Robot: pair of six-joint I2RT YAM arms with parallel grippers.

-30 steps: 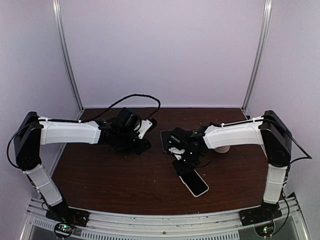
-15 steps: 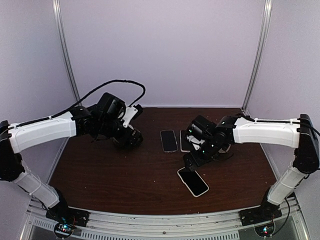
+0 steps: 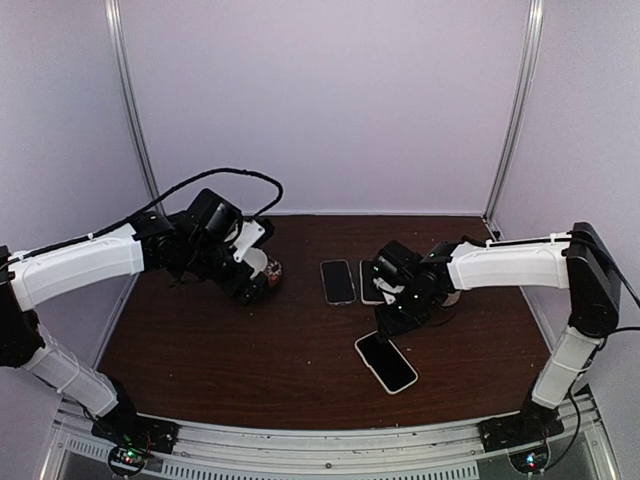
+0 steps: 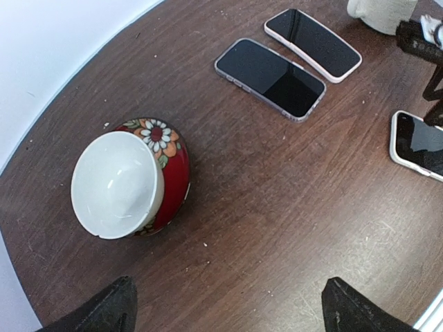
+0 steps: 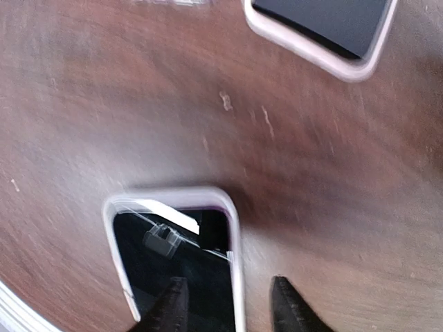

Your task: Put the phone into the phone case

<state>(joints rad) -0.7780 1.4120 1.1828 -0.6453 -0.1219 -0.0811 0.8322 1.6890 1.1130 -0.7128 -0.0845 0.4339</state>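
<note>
A phone with a dark screen (image 3: 386, 362) lies flat in a white phone case (image 5: 239, 256) near the table's front middle. My right gripper (image 3: 405, 318) hovers over its far end. In the right wrist view the gripper (image 5: 225, 294) has its jaws partly apart, one fingertip (image 5: 169, 308) over the screen and the other beside the case's rim, gripping nothing. My left gripper (image 3: 258, 285) is wide open (image 4: 228, 304) above bare wood next to a bowl.
A white bowl sits on a red flowered dish at the left. Two more dark-screened phones (image 3: 337, 281) (image 3: 370, 283) lie side by side at the back middle. A white object (image 4: 377, 10) sits to the right of them under the right arm.
My left gripper let go, opened wide and drew back left, uncovering the bowl. My right gripper opened wide, then narrowed again, and shifted up off the cased phone's far end.
</note>
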